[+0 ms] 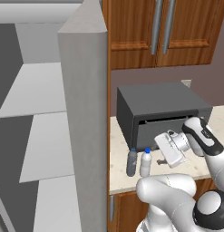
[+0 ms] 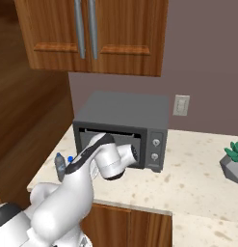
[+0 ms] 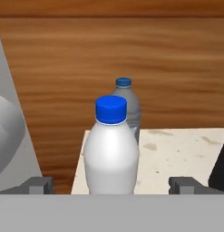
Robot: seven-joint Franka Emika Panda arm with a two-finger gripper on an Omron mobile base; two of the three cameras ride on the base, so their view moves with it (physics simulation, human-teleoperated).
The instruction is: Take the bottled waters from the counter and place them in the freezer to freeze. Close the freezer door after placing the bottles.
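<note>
Two bottled waters with blue caps stand upright near the left end of the counter (image 1: pixel 117 136). The whitish one (image 1: pixel 146 163) is nearer my gripper, and the smoky grey one (image 1: pixel 131 162) stands just beyond it. My gripper (image 1: pixel 159 158) is open, level with the bottles and pointing left at them, close to the whitish one. In the hand view the whitish bottle (image 3: pixel 111 154) is centred just ahead of the open gripper (image 3: pixel 111 185), with one fingertip (image 3: pixel 38 185) on each side and the grey bottle (image 3: pixel 128 106) behind. The freezer (image 1: pixel 41 90) stands open with pale shelves. The freezer door is out of view.
The fridge's grey side wall (image 1: pixel 84 113) rises between the freezer and the counter. A dark grey microwave (image 1: pixel 163 113) sits behind my hand. Wooden upper cabinets (image 1: pixel 163 31) hang above. A potted plant (image 2: pixel 233 161) stands far right on the counter (image 2: pixel 202 173).
</note>
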